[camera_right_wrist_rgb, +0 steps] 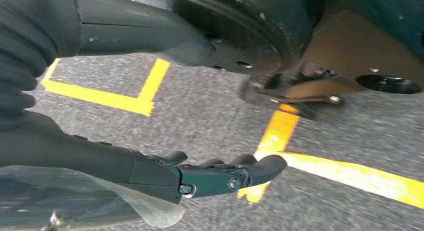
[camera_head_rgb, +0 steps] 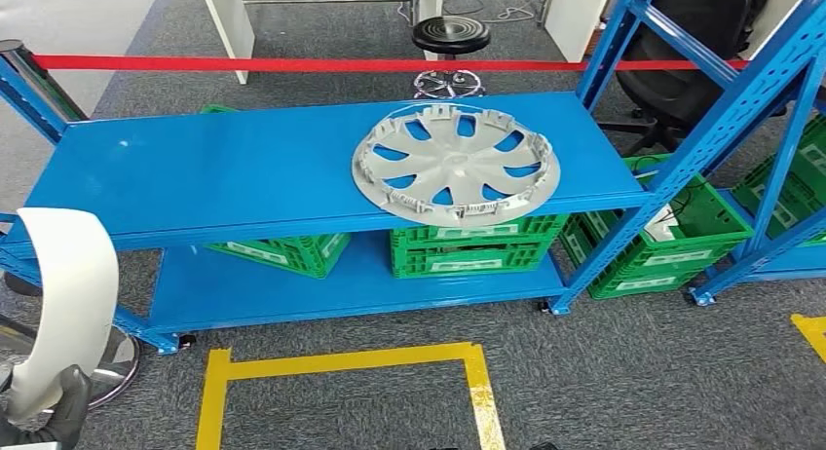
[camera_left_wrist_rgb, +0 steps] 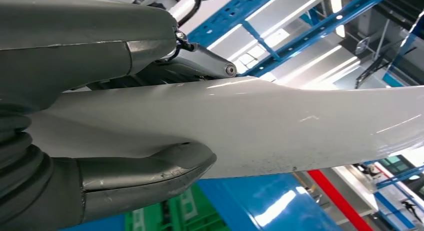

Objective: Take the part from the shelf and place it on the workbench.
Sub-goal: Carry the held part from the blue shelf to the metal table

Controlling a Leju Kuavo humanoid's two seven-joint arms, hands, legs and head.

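Head view, part: you see a white curved panel [camera_head_rgb: 60, 304], glossy and smooth, arching up and over like a hook at the lower left, in front of the blue shelf [camera_head_rgb: 224, 172] rather than on it.
Left wrist view, part: the same white panel [camera_left_wrist_rgb: 280, 126] runs across your picture as a long, broad band with a slight curve, bright reflections and a few fine scuffs.
Left robot hand: you find the left robot hand [camera_left_wrist_rgb: 100, 136] closed around the panel, its thick grey thumb [camera_left_wrist_rgb: 150, 173] pressed to one face and darker fingers [camera_left_wrist_rgb: 200, 63] lying against the other.
Right robot hand: the right robot hand [camera_right_wrist_rgb: 190, 176] hangs above grey carpet with yellow floor tape [camera_right_wrist_rgb: 275, 136]; its dark fingers [camera_right_wrist_rgb: 250, 171] are loosely curled and grip nothing.
Shelf top: a grey wheel cover [camera_head_rgb: 456, 165] with spoke-shaped openings and clips around its rim lies flat on the upper board, toward the right end.
Lower board: green crates [camera_head_rgb: 468, 247] stand on it, under the wheel cover.
Floor: a yellow taped square [camera_head_rgb: 341, 372] lies in front of the shelf; a red barrier tape [camera_head_rgb: 292, 63] and a black stool [camera_head_rgb: 450, 36] are behind it.
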